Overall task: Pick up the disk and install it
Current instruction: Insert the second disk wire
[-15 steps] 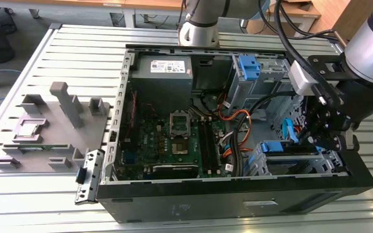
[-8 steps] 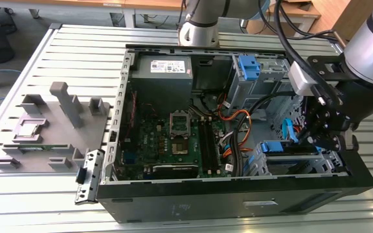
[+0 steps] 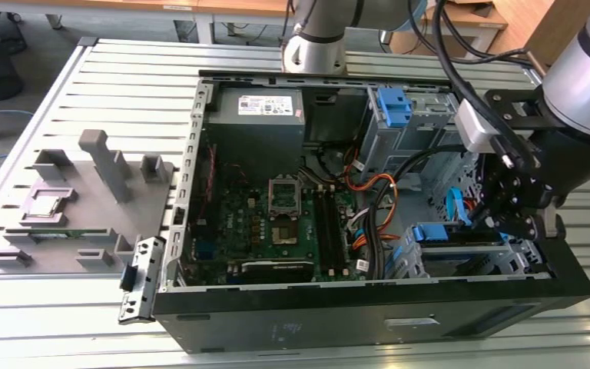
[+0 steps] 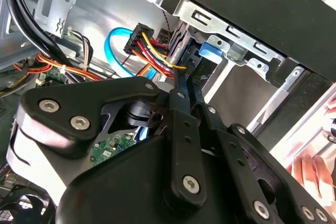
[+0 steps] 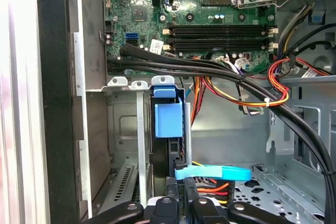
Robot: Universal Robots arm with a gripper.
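Slatted metal tabletop (image 3: pixel 90 84) carries an open computer case (image 3: pixel 377 311) lying on its side, with a grey fixture (image 3: pixel 70 207) close beside the case on the exterior view's left. Inside the case are the motherboard (image 3: pixel 274 223), a power supply (image 3: pixel 257 108) at the far wall and bundles of coloured cables (image 5: pixel 252 93). The claw (image 3: pixel 515 219) hangs over the drive cage (image 3: pixel 459 254) at the case's near corner on the exterior view's right. The disk (image 5: pixel 169 121) sits edge-up in that cage, its blue bracket showing in the first wrist view just beside the cage wall, with a light blue cable (image 5: pixel 212 172) crossing near it. The claw's black links reach down to the disk's upper edge, the fingers nearly shut, yet whether they are clamped on it I cannot tell. By its look the disk is a stiff, fairly heavy metal slab with smooth faces that could slip; its circuit side and connector seem fragile, so the firm hold is likely across the two long bracketed edges, away from the cables. A person's fingers (image 4: pixel 310 169) show beyond the case in the second wrist view.
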